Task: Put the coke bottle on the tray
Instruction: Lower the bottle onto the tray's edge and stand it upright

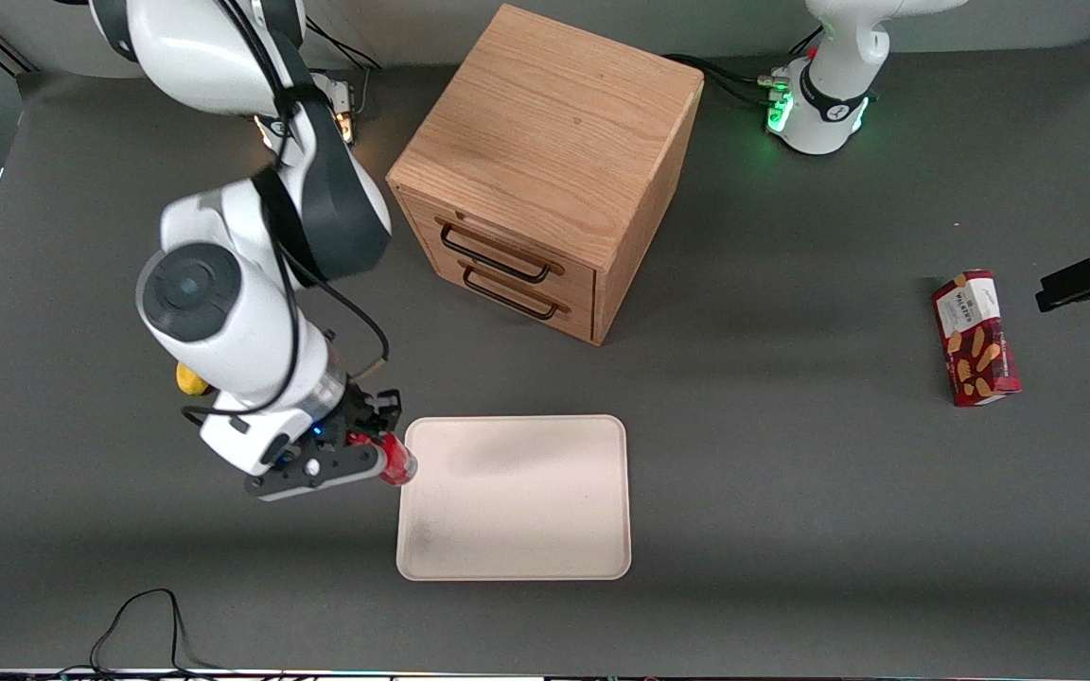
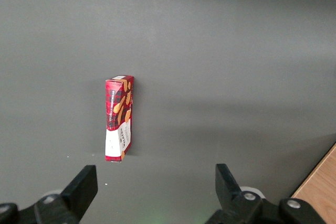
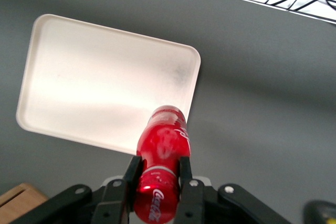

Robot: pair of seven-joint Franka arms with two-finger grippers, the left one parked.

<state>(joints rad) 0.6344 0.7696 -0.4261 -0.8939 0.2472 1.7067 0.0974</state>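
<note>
My right gripper (image 1: 377, 456) is shut on the coke bottle (image 1: 398, 462), a small slim red bottle. It hangs tilted over the edge of the tray (image 1: 526, 511) that lies toward the working arm's end of the table. In the right wrist view the black fingers (image 3: 185, 167) press both sides of the bottle (image 3: 164, 142), and the gripper (image 3: 158, 165) holds it above the rim of the cream-white tray (image 3: 100, 77). A faint grey smudge marks one corner of the tray. Nothing lies on the tray.
A wooden two-drawer cabinet (image 1: 545, 161) stands farther from the front camera than the tray. A red snack box (image 1: 975, 338) (image 2: 119, 117) lies toward the parked arm's end. A yellow object (image 1: 189, 379) peeks out under the working arm. Cables (image 1: 143, 615) lie near the table's front edge.
</note>
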